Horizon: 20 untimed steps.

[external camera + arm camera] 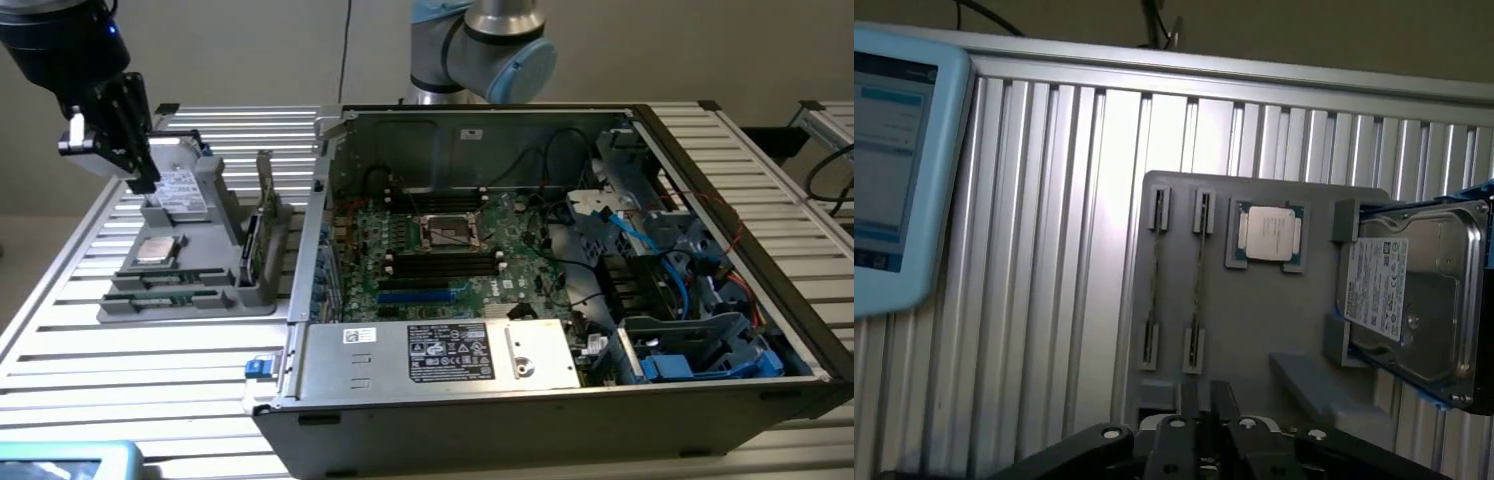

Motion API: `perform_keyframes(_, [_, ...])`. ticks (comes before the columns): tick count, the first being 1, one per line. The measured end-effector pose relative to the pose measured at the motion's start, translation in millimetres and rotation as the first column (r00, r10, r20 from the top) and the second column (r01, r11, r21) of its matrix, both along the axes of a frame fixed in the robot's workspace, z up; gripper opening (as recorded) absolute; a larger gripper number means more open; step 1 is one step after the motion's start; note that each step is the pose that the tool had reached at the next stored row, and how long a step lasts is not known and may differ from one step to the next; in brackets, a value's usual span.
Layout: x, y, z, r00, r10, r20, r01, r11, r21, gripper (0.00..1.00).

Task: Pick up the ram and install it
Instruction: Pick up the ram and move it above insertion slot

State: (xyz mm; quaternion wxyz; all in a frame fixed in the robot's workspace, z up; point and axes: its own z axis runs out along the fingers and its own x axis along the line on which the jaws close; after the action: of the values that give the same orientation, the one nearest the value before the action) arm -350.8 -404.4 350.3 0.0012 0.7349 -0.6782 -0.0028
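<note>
Tool (139, 178) hangs over grey tray (1254, 330), seemingly carrying nothing; fingers nearly pressed together. Ram (1199, 280) stands on edge in tray below tool, ungripped. Motherboard (527, 225) well apart from tool. Pick-up and install both undone

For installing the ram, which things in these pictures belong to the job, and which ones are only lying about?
Belong to the job:
ram, on edge in the grey tray
motherboard with its black slots, inside the open computer case

Just lying about:
processor chip on the tray
hard drive beside it
blue-framed screen
</note>
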Motion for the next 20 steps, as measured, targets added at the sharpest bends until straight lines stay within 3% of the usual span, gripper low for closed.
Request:
perform_keyframes(1, [-1.1,0.0,-0.2,1.0000,0.000,-0.0001,0.000,1.0000,-0.0001,0.24])
perform_keyframes(4, [-7.6,0.0,-3.9,1.0000,0.000,-0.0001,0.000,1.0000,-0.0001,0.36])
perform_keyframes(9, [-14.9,-0.4,-12.9,1.0000,-0.001,-0.0002,0.001,1.0000,-0.0001,0.36])
perform_keyframes(13, [-15.0,-3.3,-20.3,1.0000,-0.006,-0.0001,0.006,1.0000,-0.0003,0.36])
perform_keyframes(20, [-15.1,-6.8,-31.2,0.9999,-0.010,-0.0001,0.010,0.9999,-0.0071,0.36])
